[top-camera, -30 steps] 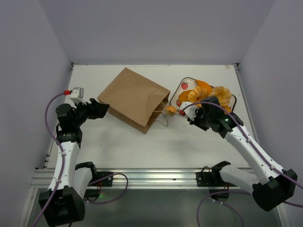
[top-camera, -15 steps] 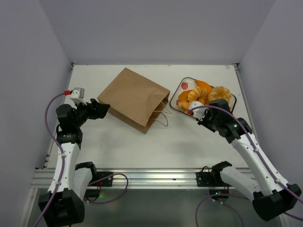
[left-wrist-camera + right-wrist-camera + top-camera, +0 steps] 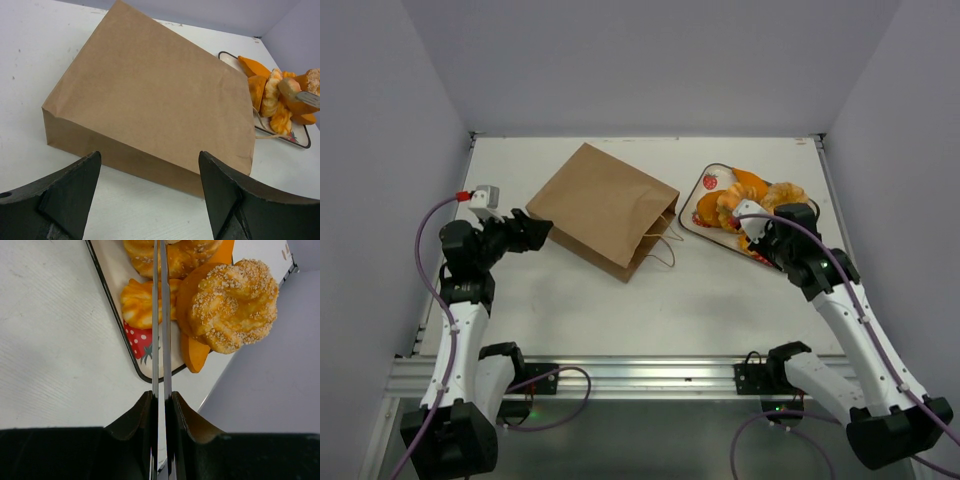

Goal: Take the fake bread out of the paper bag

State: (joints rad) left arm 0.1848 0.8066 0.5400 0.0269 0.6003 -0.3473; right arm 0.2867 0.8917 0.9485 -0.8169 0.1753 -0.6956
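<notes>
Lying flat on the white worktop [image 3: 620, 300], the paper bag [image 3: 605, 210] sits left of centre. Its folded bottom end is turned toward the left arm and its mouth toward the right, where the thin twisted handles [image 3: 662, 248] trail onto the surface. Its brown side is smooth and flat; whether anything is inside cannot be told. The left pincer [image 3: 535, 232] is spread wide and holds nothing. It is well above the worktop and just beside the bag's bottom end, and in its wrist view the two dark fingers frame that end without touching it. To the right of the bag's mouth, near it but apart, is a dark-rimmed tray [image 3: 692, 218] printed with a strawberry [image 3: 140, 342]. The tray carries the fake bread [image 3: 735, 200]: a ridged yellow pastry, orange wedges and a sesame-crusted twist [image 3: 235, 305] at the far right side. The right pincer [image 3: 160, 315] is over the near part of this tray with its thin metal fingers nearly together and what looks like a piece of the bread caught between them. In its wrist view the fingers run across the tray rim and over a small yellow pastry piece [image 3: 137, 302].
</notes>
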